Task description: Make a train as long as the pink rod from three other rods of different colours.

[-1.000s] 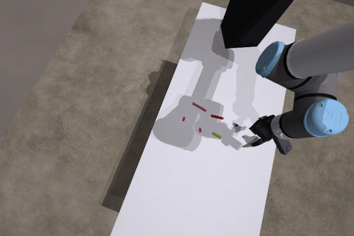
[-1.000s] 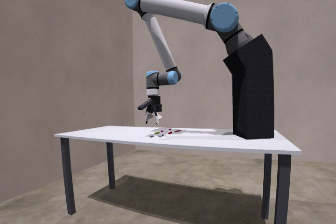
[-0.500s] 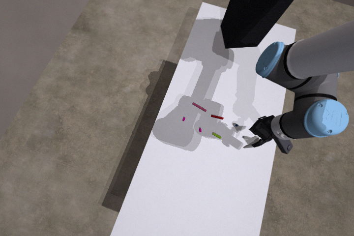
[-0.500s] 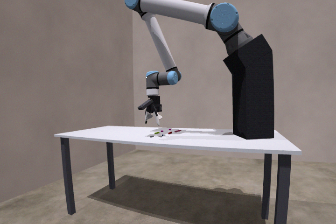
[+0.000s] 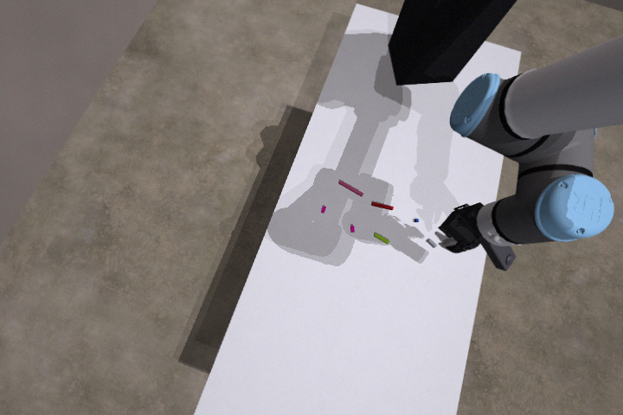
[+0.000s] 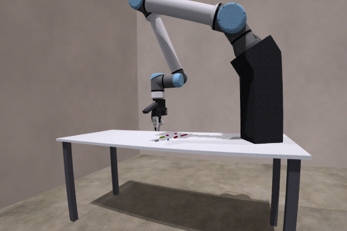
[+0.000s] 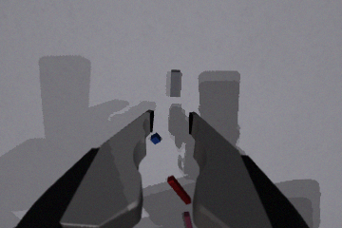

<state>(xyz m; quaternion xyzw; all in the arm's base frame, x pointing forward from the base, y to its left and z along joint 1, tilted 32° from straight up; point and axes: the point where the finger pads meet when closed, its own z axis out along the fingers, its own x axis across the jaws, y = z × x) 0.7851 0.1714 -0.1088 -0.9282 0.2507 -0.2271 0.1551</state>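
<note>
The claw [image 5: 439,238] [image 6: 157,130] [image 7: 171,112], narrowly apart and empty, lines up with the grey rod [image 5: 431,242] [image 6: 156,140] [image 7: 176,84] below, probably for gripping it.

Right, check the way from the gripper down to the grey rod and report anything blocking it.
Nothing visible stands between the gripper and the grey rod. The blue rod lies nearby, apart from the grey one.
</note>
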